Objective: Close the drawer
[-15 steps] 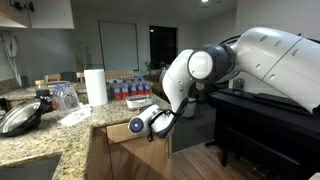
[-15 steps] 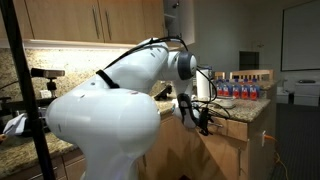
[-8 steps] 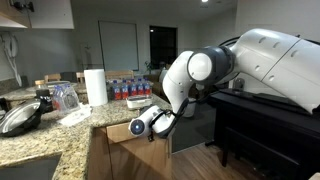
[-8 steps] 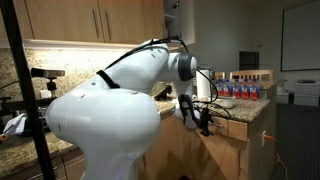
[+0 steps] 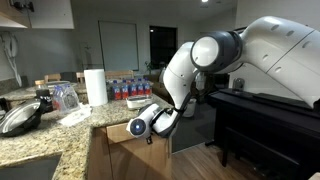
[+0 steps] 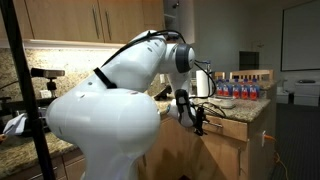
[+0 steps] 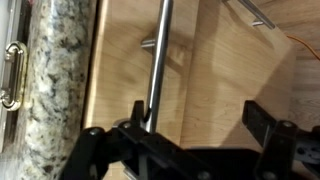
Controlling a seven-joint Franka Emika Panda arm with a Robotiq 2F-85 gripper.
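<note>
Kitchen, granite counter. Both exterior views: my gripper close to drawer under counter edge. Wrist view: jaws spread wide, nothing gripped; handle on drawer front runs between my fingers, granite beside.

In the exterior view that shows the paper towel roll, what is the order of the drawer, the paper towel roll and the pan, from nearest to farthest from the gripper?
1. Drawer: just in front of the open jaws, under the counter edge.
2. Paper towel roll: upright on the counter, further left and back.
3. Pan: at the far left of the counter.
</note>
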